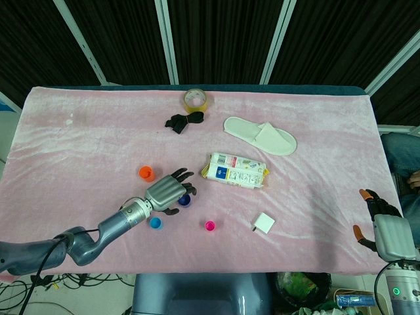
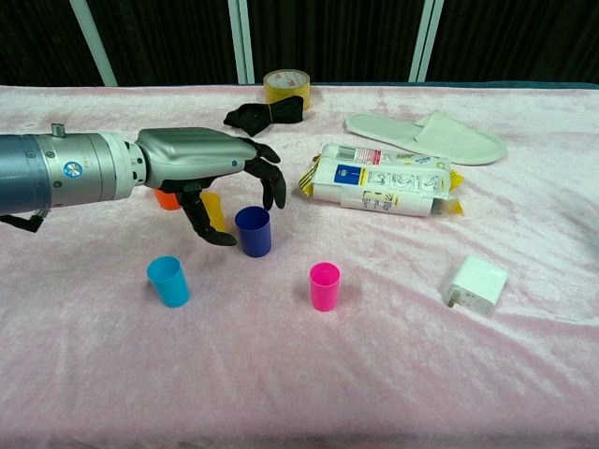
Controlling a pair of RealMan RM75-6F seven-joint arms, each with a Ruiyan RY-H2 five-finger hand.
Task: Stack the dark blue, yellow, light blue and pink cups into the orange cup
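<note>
- We note a table (image 1: 79,151) draped in a pink plush cloth (image 2: 299,374), wrinkled in places; behind it stand dark curtains with white frame bars (image 1: 166,39).
- The left hand (image 2: 201,159) hovers just over the dark blue cup (image 2: 253,231), fingers apart and curved downward, thumb low beside the cup's left wall. We cannot tell whether any finger touches it; nothing is gripped.
- The yellow cup (image 2: 213,208) stands mostly hidden behind that hand's thumb; the orange cup (image 1: 146,173) sits behind it, also partly covered in the chest view.
- The light blue cup (image 2: 168,281) stands upright near the front left, apart from the others; the pink cup (image 2: 324,285) stands upright to the right of the dark blue one.
- The right hand (image 1: 384,230) shows only in the head view, at the table's far right edge, off the cloth, holding nothing, fingers somewhat apart.
- Elsewhere on the cloth: tape roll (image 1: 196,100), black strap (image 1: 183,121), white slipper (image 1: 260,135), printed packet (image 1: 235,170), white charger (image 2: 477,284).
</note>
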